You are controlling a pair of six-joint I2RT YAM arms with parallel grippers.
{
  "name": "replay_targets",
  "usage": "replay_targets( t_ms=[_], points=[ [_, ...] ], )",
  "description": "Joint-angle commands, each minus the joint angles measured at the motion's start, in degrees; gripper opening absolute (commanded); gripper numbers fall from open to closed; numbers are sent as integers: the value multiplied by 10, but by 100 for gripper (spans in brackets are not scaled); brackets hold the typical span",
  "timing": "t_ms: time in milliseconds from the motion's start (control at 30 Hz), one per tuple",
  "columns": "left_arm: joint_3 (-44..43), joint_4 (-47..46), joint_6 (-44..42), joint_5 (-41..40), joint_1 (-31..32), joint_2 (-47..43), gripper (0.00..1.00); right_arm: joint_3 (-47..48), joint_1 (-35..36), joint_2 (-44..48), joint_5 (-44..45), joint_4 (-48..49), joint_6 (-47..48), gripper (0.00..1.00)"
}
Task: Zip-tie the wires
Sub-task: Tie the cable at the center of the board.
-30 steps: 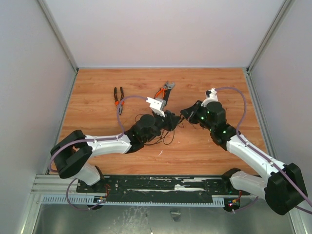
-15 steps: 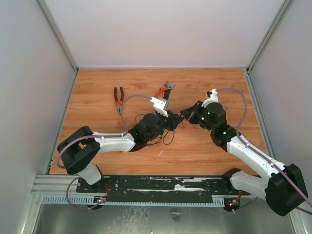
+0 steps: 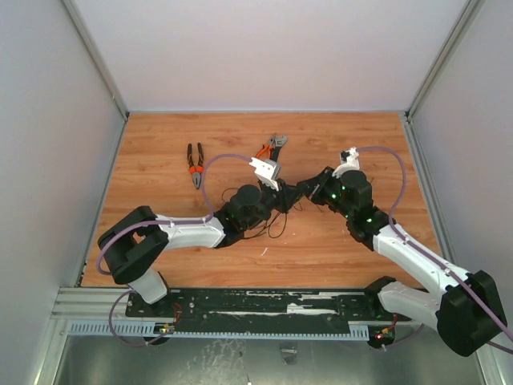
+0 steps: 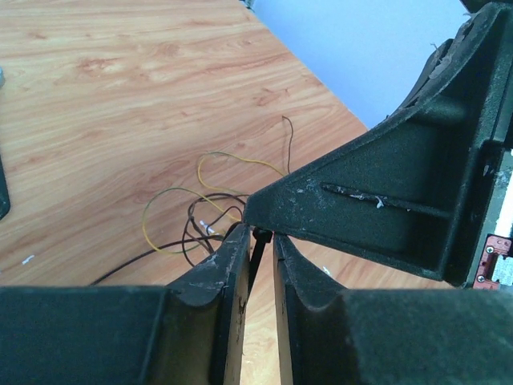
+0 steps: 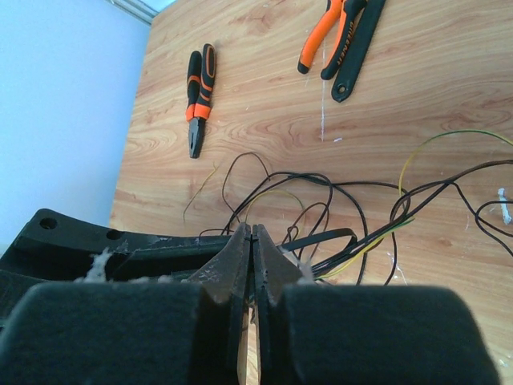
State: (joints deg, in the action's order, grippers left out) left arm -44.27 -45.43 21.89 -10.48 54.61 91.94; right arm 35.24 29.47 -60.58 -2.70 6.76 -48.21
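The wires (image 3: 272, 227) lie in loose black and yellow loops on the wooden table, just below where both grippers meet; they also show in the left wrist view (image 4: 192, 216) and the right wrist view (image 5: 337, 192). The zip tie (image 5: 321, 238) is a flat black strip curving round some wires. My right gripper (image 5: 252, 233) is shut on its thin end, at the table's middle (image 3: 302, 191). My left gripper (image 4: 261, 237) stands tip to tip with it (image 3: 286, 199). Its jaws are a narrow gap apart with the zip tie (image 4: 256, 253) between them, leaning on the left finger.
Black-and-orange pliers (image 3: 195, 164) lie at the back left, also in the right wrist view (image 5: 198, 100). Orange-handled pliers with a dark wrench (image 3: 271, 151) lie behind the grippers (image 5: 337, 40). Grey walls enclose the table on three sides.
My left arm has moved slightly forward and to the right, keeping its gripper close to the right gripper. The right gripper has stayed almost still. The wires have stayed put.
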Motion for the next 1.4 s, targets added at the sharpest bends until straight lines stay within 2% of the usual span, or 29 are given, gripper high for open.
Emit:
replay_targets(
  t_ms=[0, 133, 500, 733, 967, 1367],
  points=[
    [-15, -36, -5, 2, -4, 10, 22, -11, 8, 10, 8, 18, -12, 0],
    [-21, -39, -4, 3, -4, 13, 19, -14, 8, 8, 9, 19, -14, 0],
    [-21, -43, -9, 13, -4, 12, 0, -13, 11, -8, 11, 23, -16, 0],
    [-8, -34, -10, 12, -4, 9, 0, 8, 12, -10, 36, 7, 2, 0],
    [44, -41, 4, 0, -4, -7, 0, 57, 6, -19, 59, -15, 36, 0],
    [97, -46, 22, -16, -3, -23, 0, 133, -3, -50, 56, -20, 71, 0]
  ],
)
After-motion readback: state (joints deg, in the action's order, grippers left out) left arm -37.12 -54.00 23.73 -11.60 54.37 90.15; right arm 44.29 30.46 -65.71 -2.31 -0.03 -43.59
